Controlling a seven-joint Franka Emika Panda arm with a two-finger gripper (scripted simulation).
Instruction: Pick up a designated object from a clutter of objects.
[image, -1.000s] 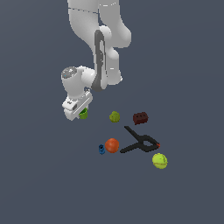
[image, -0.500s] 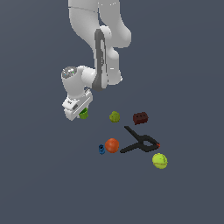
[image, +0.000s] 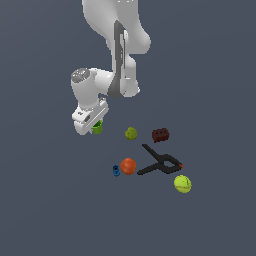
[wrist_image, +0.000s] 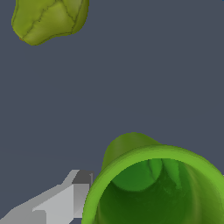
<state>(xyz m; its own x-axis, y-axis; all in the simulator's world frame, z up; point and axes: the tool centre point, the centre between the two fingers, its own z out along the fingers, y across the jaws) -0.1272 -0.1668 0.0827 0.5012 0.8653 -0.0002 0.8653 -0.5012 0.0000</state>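
The white robot arm (image: 117, 55) is reaching down from the top of the exterior view. Its gripper (image: 93, 126) is sitting low at the exterior view's left, right at the small bright green cup (image: 97, 128). Only a bit of the cup is peeking out from behind the white hand there.

In the wrist view the cup (wrist_image: 153, 188) is looking very big and close. Its round hollow top is facing the camera, and we are looking down inside it. One grey and white finger (wrist_image: 65, 199) is sitting just beside the cup's rim, maybe touching it. The other finger is not showing, so I cannot tell if the jaws are squeezing the cup or just waiting around it.

The other things are lying apart from the cup on the dark grey worktop (image: 210, 90). The lumpy olive fruit (image: 131, 133) is the nearest one, toward the exterior view's right of the cup. It is also showing in the wrist view (wrist_image: 48, 19). The dark red brick (image: 160, 135) is lying past the fruit, farther to the right. The black clamp (image: 159, 162) is lying below the brick in that view. The orange ball (image: 128, 166) is sitting by the clamp's handle ends, and the little blue piece (image: 116, 171) is just beside the ball. The yellow-green tennis ball (image: 182, 183) is resting near the clamp's other end.
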